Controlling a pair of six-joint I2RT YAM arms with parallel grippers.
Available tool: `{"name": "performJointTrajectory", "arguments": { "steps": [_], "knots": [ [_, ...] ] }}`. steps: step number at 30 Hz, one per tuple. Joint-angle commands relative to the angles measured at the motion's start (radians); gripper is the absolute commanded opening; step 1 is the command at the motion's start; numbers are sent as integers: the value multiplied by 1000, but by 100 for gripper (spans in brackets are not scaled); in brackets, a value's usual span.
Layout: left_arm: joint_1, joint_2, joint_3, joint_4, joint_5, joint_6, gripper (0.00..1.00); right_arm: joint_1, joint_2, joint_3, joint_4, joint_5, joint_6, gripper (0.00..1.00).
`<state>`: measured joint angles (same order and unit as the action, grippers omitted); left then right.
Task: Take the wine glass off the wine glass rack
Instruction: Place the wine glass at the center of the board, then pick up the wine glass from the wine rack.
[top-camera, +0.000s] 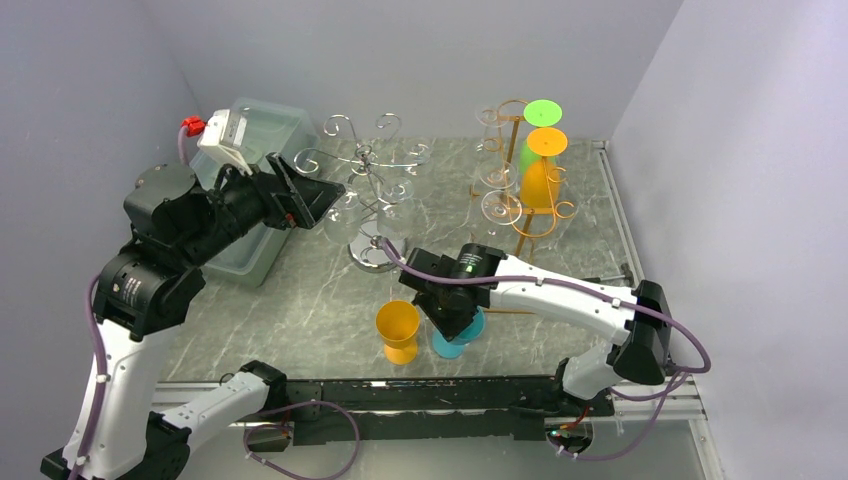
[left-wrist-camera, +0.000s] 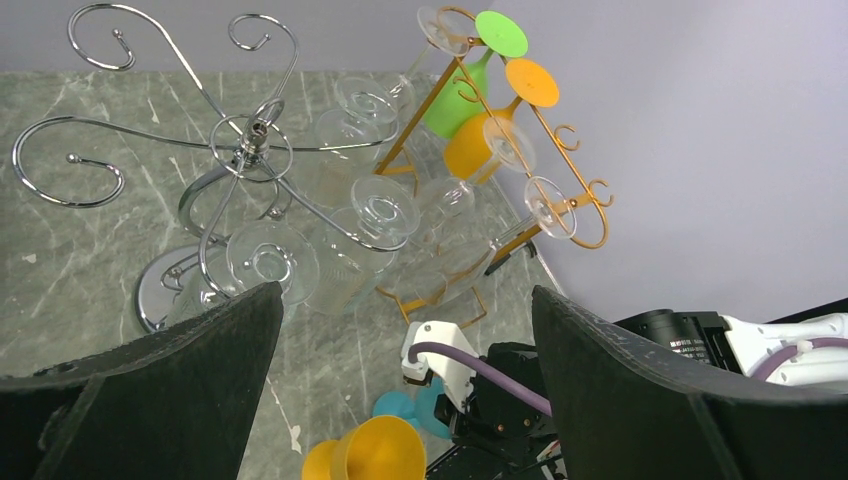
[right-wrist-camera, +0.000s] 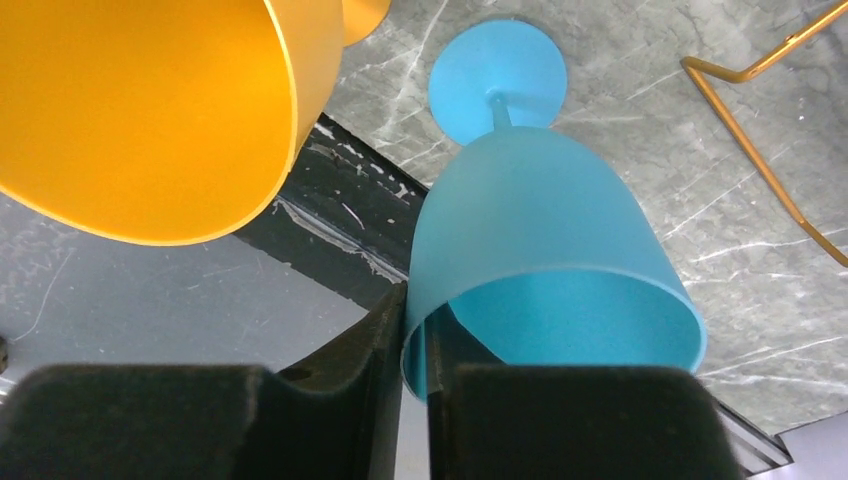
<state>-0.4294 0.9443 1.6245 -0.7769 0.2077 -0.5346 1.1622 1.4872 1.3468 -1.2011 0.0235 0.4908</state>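
Wine glass (right-wrist-camera: 540, 250), the blue one, is off the racks and stands upright on its foot on the table (top-camera: 300, 310) near the front edge, just beside an orange glass (right-wrist-camera: 150, 110). The right gripper (right-wrist-camera: 415, 330) is pinched on its rim, one finger inside the bowl and one outside. The left gripper (left-wrist-camera: 405, 295) hangs wide open and holds nothing, facing the silver rack (top-camera: 370, 180), with the gold rack (top-camera: 530, 215) beyond.

It looks light, with a thin frosted wall, probably plastic and smooth, so it could slip or flex. The tall bowl on a thin stem would tip easily. A rim pinch works, but the stem or lower bowl is a steadier hold.
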Motion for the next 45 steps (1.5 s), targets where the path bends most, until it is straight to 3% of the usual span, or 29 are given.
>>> {"name": "performJointTrajectory", "arguments": {
  "steps": [1, 8, 27, 34, 38, 45],
  "knots": [
    [3, -10, -4, 26, -16, 21, 100, 5, -6, 17, 6, 41, -3, 17],
    [3, -9, -8, 28, -16, 21, 99, 4, -16, 79, -42, 67, -2, 34],
    [3, 0, 2, 31, -10, 18, 100, 6, -55, 326, -206, 153, 7, 46],
    [3, 10, 13, 30, -5, 19, 99, -7, -51, 574, -234, 279, 2, 56],
    [3, 27, 37, 17, -1, 23, 99, -103, -42, 689, -163, 311, -51, 63],
    [3, 54, 78, 0, 3, 36, 99, -410, -5, 879, -15, 416, -135, 77]
  ]
}}
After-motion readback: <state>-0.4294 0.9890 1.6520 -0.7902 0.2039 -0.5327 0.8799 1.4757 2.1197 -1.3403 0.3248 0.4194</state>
